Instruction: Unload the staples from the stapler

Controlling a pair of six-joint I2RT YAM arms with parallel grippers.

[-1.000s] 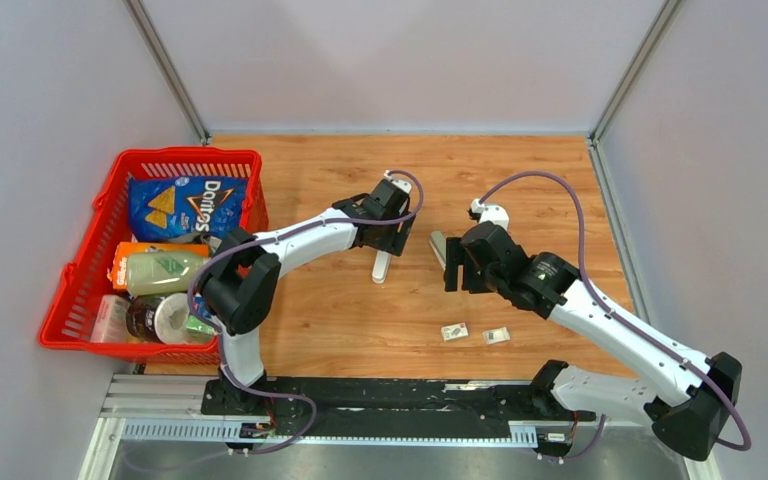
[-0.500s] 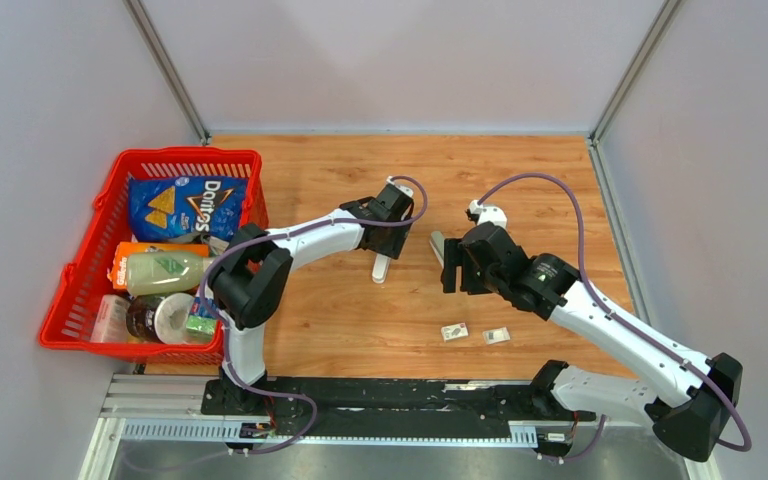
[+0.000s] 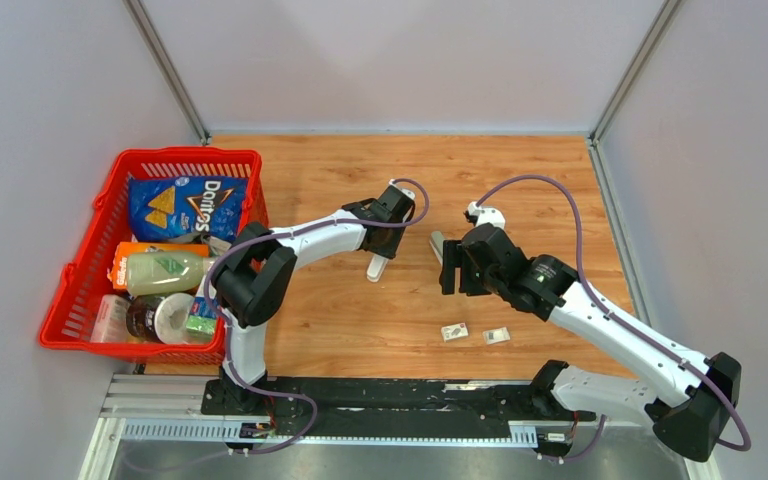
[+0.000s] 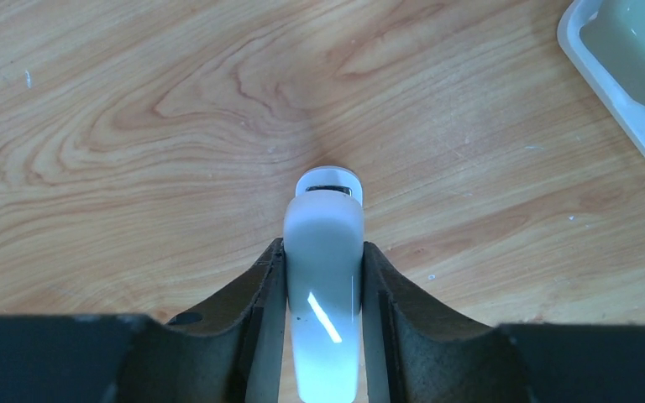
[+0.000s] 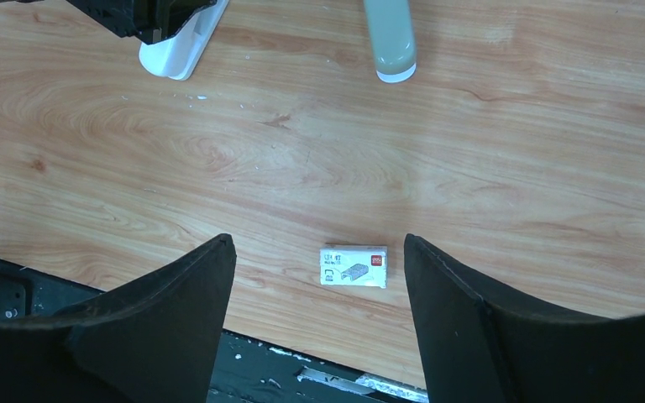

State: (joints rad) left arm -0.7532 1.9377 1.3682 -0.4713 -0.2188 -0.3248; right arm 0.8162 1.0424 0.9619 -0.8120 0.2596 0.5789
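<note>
1. The left gripper (image 4: 323, 256) is pinching the white stapler (image 3: 376, 267). One dark finger (image 4: 256, 294) is pressed to each long side.
2. The stapler's rounded front end juts out past the fingertips, low over the wooden table (image 5: 512, 168). Whether it touches the wood cannot be told.
3. A sliver of metal shows at that front end. Whether staples sit inside is too small to tell.
4. Ahead and to the right of the left gripper, well apart from it, lies the green stapler (image 5: 390, 38) with a pale rim. Only its corner shows in the left wrist view.
5. The right gripper (image 5: 319, 243) is spread wide, holds nothing and hangs above the table.
6. Below the gap between its fingers, nearer the right one, a small white staple box (image 5: 353, 267) lies flat on the wood.
7. The green stapler lies ahead of the right gripper, slightly to its right. The white stapler and the left gripper are ahead on its left.
8. In the top view a second small box (image 3: 497, 336) lies just beside the first, towards the right arm's side.
9. A red basket (image 3: 185, 152) of groceries stands far to the left of the left gripper.
</note>
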